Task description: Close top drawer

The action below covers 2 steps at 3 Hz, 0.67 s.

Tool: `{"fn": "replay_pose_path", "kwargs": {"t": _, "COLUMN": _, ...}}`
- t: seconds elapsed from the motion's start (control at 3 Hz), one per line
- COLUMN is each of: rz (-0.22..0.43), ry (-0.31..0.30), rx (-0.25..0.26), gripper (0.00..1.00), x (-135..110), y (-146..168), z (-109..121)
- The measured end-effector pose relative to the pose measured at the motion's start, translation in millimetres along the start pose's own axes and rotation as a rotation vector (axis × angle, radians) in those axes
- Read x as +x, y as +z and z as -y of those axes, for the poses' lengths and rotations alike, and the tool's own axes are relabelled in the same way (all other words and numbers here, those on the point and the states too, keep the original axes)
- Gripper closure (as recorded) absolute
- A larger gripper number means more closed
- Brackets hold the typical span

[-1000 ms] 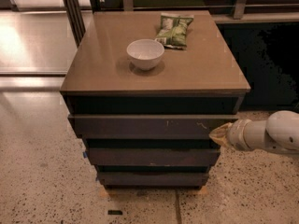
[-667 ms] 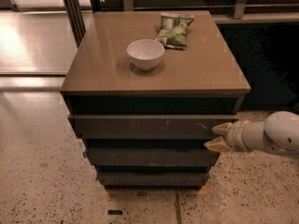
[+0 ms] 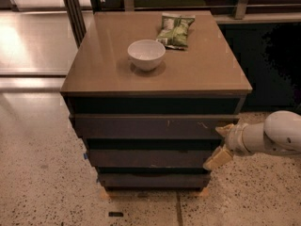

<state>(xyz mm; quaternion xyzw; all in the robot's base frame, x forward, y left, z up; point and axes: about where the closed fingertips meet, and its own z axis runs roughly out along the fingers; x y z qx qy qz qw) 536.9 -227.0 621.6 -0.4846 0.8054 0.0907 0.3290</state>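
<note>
The top drawer (image 3: 150,126) is a wide dark grey-brown front just under the cabinet's tan top (image 3: 113,79), with small pale scratches right of centre. It sticks out a little beyond the dark gap above it, and its interior is hidden. My gripper (image 3: 220,145) comes in from the right on a white arm (image 3: 277,135). It is at the drawer front's right end, in front of the cabinet's right corner. Its tan fingers (image 3: 216,159) are spread apart and hold nothing.
A white bowl (image 3: 146,54) and a green snack bag (image 3: 175,30) lie on the cabinet top. Two more dark drawer fronts (image 3: 150,158) sit below the top drawer. Speckled floor surrounds the cabinet, with a metal post (image 3: 73,6) at the back left.
The gripper's fingers have spread wider apart, the lower one dropping down, at the drawer's right end. The drawer front and the things on top have not visibly moved.
</note>
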Motion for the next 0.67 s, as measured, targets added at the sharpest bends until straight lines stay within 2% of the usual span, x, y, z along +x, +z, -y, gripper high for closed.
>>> {"fn": "replay_pose_path", "kwargs": {"t": 0.33, "rz": 0.027, "ry": -0.023, "rx": -0.020, "gripper": 0.00, "x": 7.1, "y": -9.8, "z": -18.7}}
{"fn": "replay_pose_path", "kwargs": {"t": 0.67, "rz": 0.027, "ry": -0.023, "rx": -0.021, "gripper": 0.00, "x": 7.1, "y": -9.8, "z": -18.7}}
